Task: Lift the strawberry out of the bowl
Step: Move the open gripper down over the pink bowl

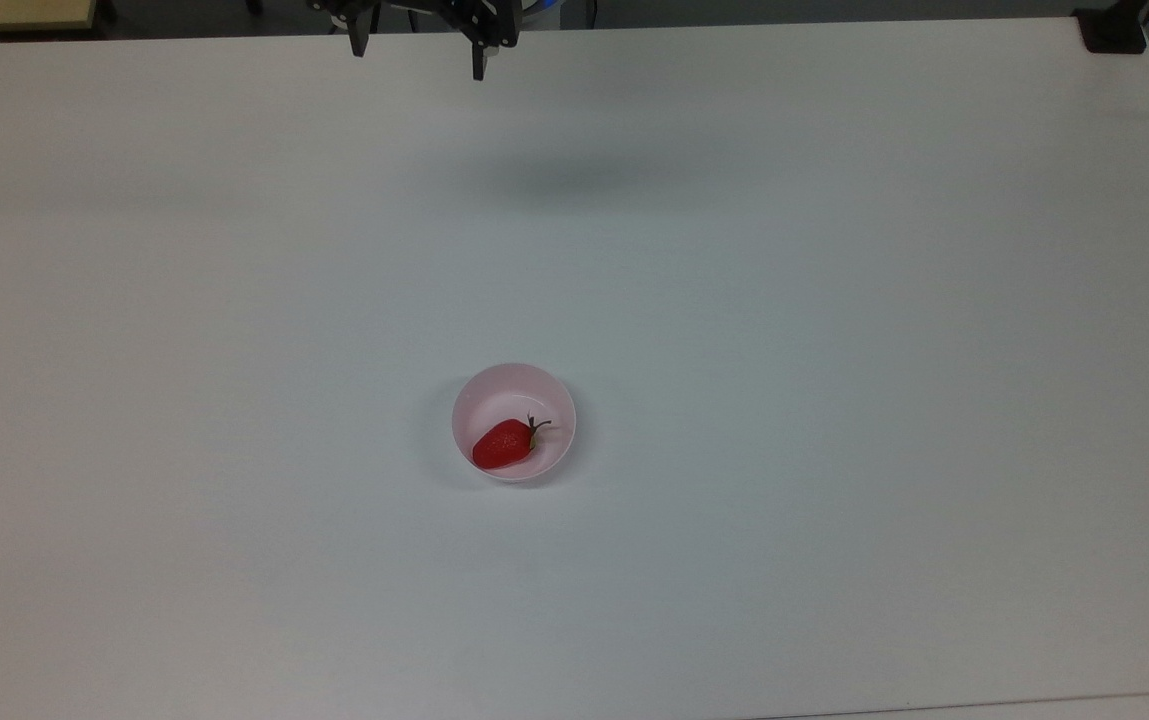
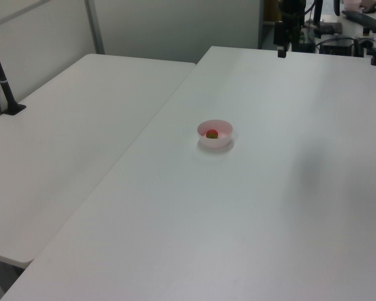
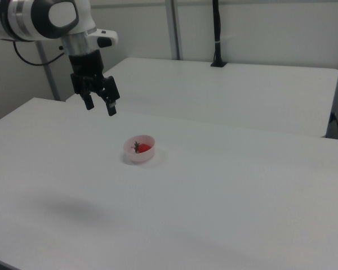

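White table [image 1: 834,300] is sitting beside a second table [image 3: 242,90]. Strawberry [image 1: 504,443] is lying in pink bowl [image 1: 479,395], well apart from raised gripper [image 3: 101,106], whose fingers are spread and empty.

White table [image 1: 834,300]; pink bowl [image 1: 494,385] sits directly on it, mid-table, well apart from all edges and corners.

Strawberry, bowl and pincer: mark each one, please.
strawberry [image 1: 504,444]: top view, red body.
bowl [image 1: 490,386]: top view, bare inner wall.
pincer [image 3: 100,106]: right view, midway between its open fingertips.
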### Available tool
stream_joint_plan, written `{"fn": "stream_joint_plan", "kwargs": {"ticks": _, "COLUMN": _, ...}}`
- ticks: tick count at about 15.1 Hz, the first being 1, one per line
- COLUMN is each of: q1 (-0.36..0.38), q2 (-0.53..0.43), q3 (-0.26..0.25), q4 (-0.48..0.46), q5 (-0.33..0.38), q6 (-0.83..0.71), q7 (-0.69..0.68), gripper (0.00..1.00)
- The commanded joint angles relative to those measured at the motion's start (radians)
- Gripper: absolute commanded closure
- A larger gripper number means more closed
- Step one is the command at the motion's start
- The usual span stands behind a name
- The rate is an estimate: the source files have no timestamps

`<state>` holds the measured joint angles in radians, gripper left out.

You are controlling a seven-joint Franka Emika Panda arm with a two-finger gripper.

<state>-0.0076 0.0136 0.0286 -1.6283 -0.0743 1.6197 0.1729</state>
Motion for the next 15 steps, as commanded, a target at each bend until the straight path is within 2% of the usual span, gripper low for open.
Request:
{"fn": "stream_joint_plan", "kwargs": {"ticks": 1, "q1": 0.014, "q2": 0.026, "q3": -0.007, "q4": -0.021, "q5": 0.018, "q6": 0.028, "q7": -0.033, "gripper": 0.00}}
{"fn": "stream_joint_plan", "kwargs": {"ticks": 8, "q1": 0.012, "q2": 0.029, "q3": -0.007, "q4": -0.016, "q5": 0.021, "q6": 0.029, "q7": -0.033, "gripper": 0.00}}
{"fn": "stream_joint_plan", "kwargs": {"ticks": 11, "q1": 0.012, "q2": 0.083, "q3": -0.007, "q4": 0.022, "q5": 0.025, "q6": 0.048, "q7": -0.015, "gripper": 0.00}}
{"fn": "stream_joint_plan", "kwargs": {"ticks": 12, "q1": 0.011, "q2": 0.116, "q3": -0.007, "q4": 0.050, "q5": 0.047, "q6": 0.061, "q7": -0.004, "gripper": 0.00}}
{"fn": "stream_joint_plan", "kwargs": {"ticks": 15, "q1": 0.011, "q2": 0.187, "q3": -0.007, "q4": 0.082, "q5": 0.082, "q6": 0.129, "q7": 0.144, "gripper": 0.00}}
